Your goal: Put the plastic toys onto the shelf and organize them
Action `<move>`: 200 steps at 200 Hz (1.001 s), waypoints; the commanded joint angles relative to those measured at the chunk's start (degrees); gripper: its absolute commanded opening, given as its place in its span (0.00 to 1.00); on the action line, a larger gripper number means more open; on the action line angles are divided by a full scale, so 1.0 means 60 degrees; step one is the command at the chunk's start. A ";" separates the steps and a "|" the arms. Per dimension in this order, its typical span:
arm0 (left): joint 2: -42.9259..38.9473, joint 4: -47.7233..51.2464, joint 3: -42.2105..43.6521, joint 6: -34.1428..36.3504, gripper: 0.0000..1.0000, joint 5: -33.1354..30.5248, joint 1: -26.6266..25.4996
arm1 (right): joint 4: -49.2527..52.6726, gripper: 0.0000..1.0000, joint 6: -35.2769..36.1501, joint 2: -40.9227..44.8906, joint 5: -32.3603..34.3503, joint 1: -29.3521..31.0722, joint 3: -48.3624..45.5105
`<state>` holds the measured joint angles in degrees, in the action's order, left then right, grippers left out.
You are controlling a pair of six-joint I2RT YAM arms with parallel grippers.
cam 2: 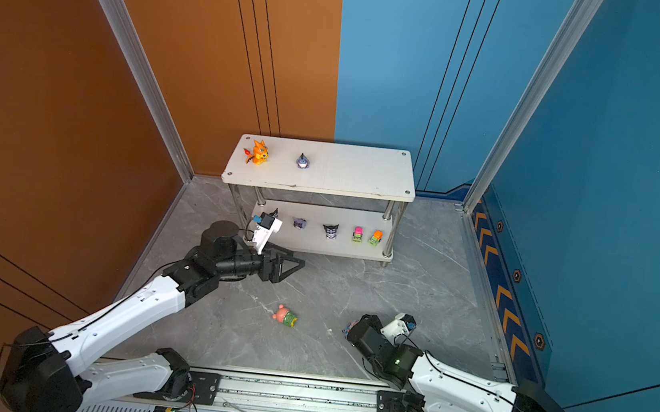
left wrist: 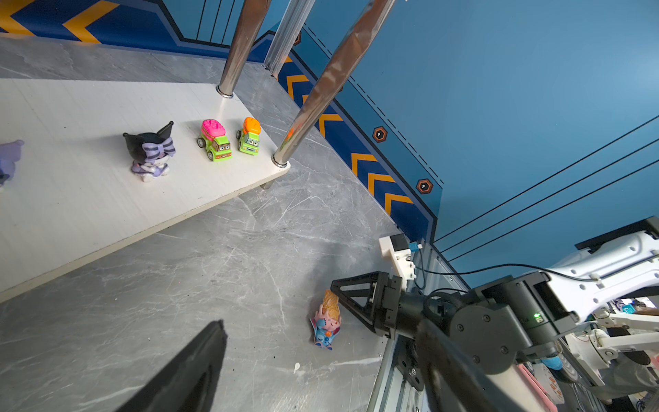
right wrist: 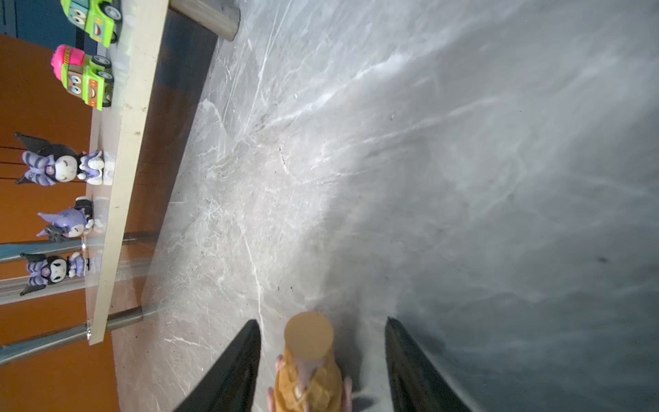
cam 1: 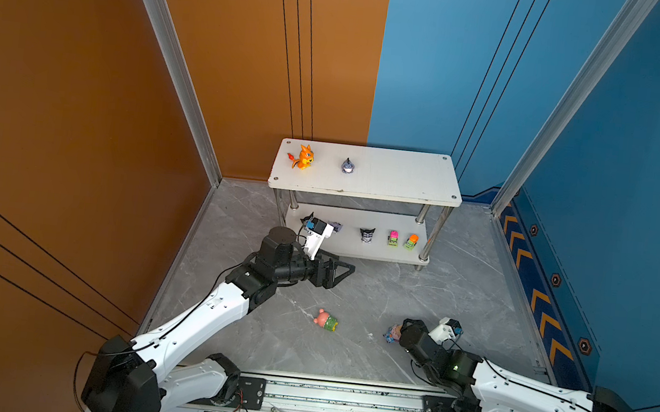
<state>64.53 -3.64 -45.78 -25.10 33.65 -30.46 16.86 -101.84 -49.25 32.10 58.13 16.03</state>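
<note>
**Right pincer (right wrist: pixel 322 321) released; seven shelved, two left**

Right pincer: jaws parted, one either side of the small blue plastic creature on a tan ice-cream cone (left wrist: pixel 327 321). There is a clear gap on each side, so it is not gripping. This cone toy lies on its side on the grey marble-pattern table (cam 1: pixel 394 289), toward the near right corner. Left pincer (cam 1: pixel 344 276): spread wide, empty, near the shelf's front left corner.

Progress. White two-tier shelf with chrome legs (cam 1: pixel 386 175) stands at the table's far edge.
- Upper board, left end: orange plastic dragon (cam 1: pixel 303 156), grey-blue donkey figurine (cam 1: pixel 348 166).
- Lower board: three black-and-purple imp figurines (right wrist: pixel 57 167), pink-topped green toy car (cam 1: pixel 393 238), orange-topped green toy car (cam 1: pixel 411 242).
- Left to do, by my reading: the cone toy, and the pink plastic bear (cam 1: pixel 326 320) lying on its side near the middle of the near edge.

Views. Only the right wrist view shows the gaps beside the cone and all three imps in a row. In both top views the left wrist camera stands in front of the leftmost imp, and the right pincer covers most of the cone toy. The bear appears in the top views only.
</note>
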 commanded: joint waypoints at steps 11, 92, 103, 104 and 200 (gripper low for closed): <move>-0.0036 -0.0210 0.0226 0.0016 0.85 0.0121 -0.0054 | 0.3444 0.65 0.2604 0.1494 0.0884 -0.0241 0.1640; -0.0311 0.0729 0.0206 0.0024 0.85 -0.0663 0.0202 | 0.7951 0.83 1.4057 -0.4686 -0.3379 -0.2380 1.0019; -0.0442 0.1145 0.0228 -0.0016 0.85 -0.0955 0.0412 | 0.9610 0.83 1.4805 -0.6116 -0.2084 -0.1541 1.1578; -0.0457 0.1169 0.0238 -0.0026 0.85 -0.0974 0.0430 | 0.9742 0.83 1.4879 -0.6234 -0.1951 -0.1469 1.1704; -0.4117 0.3311 0.2506 -0.1355 0.85 -0.2017 0.3143 | 1.2531 0.81 1.7874 -0.9280 -0.2008 0.0280 1.3528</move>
<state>45.80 11.09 -34.13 -29.91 24.29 -14.06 87.74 -0.51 -105.75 21.89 58.28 101.86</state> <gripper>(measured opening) 0.853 0.815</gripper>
